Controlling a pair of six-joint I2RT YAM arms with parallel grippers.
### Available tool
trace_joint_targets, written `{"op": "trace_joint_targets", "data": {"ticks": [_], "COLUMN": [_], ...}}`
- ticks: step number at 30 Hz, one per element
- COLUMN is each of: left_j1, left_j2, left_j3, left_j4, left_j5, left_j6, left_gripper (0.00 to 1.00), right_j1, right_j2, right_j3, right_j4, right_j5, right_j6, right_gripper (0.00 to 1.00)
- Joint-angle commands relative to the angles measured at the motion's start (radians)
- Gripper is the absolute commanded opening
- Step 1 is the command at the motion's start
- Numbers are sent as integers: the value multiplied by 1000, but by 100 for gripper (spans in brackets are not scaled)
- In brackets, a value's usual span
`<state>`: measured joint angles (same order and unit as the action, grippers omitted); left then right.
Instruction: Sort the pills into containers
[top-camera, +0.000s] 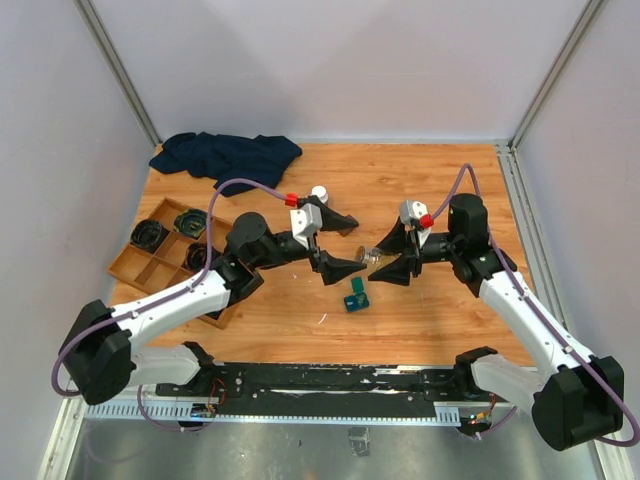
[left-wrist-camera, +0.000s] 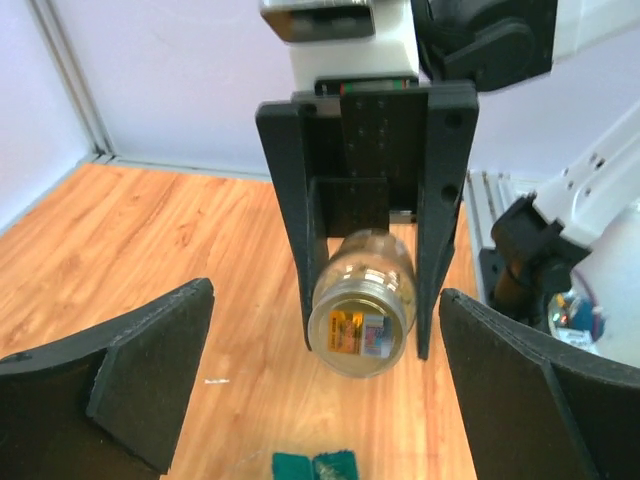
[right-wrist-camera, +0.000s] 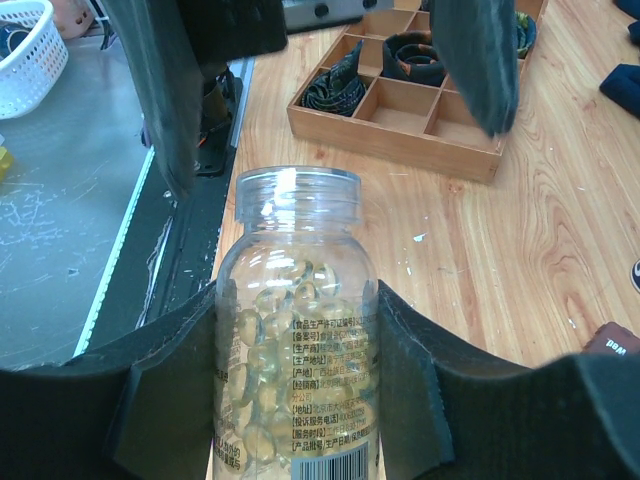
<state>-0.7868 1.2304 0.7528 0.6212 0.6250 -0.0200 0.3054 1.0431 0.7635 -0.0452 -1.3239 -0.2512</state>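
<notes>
Mid-table, the right gripper (top-camera: 388, 257) clamps a clear plastic pill bottle (right-wrist-camera: 297, 300); the left gripper (top-camera: 358, 247) gapes wide, empty; a teal rectangular case (top-camera: 356, 297) lies at the bottle's 6 o'clock.

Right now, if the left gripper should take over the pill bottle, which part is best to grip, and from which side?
Probably the bare shoulder just under the neck of the pill bottle. The right gripper clamps the body, so only that end is free, and it points at the open left gripper. Come straight on from the mouth side.
</notes>
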Motion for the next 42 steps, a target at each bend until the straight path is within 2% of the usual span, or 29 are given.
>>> {"op": "trace_joint_targets", "data": {"ticks": [1, 8, 11, 13, 16, 19, 24, 42], "left_j1": [7, 8, 5, -8, -83, -119, -144, -162], "left_j2": [-79, -155, -169, -192, -236, -222, -171, -74], "left_j3": [-10, -46, -83, -110, -105, -89, -65, 25], "left_j4": [91, 79, 82, 56, -115, -201, -204, -221], "left_j5": [-96, -112, -119, -190, -408, -495, -508, -481], "left_j6": [-178, -587, -741, -788, -710, -710, -716, -701], "left_gripper": [99, 99, 93, 88, 88, 87, 85, 56], "right_j1": [-11, -10, -11, -10, -11, -11, -10, -11], "right_j2": [-18, -14, -13, -11, -9, -5, -4, -9], "right_j3": [30, 32, 31, 31, 30, 30, 30, 30], "right_j4": [25, 22, 21, 21, 21, 21, 20, 19], "right_j5": [-20, -18, -18, -18, -17, -15, -15, -15], "right_j6": [-2, -6, -6, -7, -7, -8, -9, -11], "right_gripper": [0, 1, 0, 1, 1, 1, 0, 1]}}
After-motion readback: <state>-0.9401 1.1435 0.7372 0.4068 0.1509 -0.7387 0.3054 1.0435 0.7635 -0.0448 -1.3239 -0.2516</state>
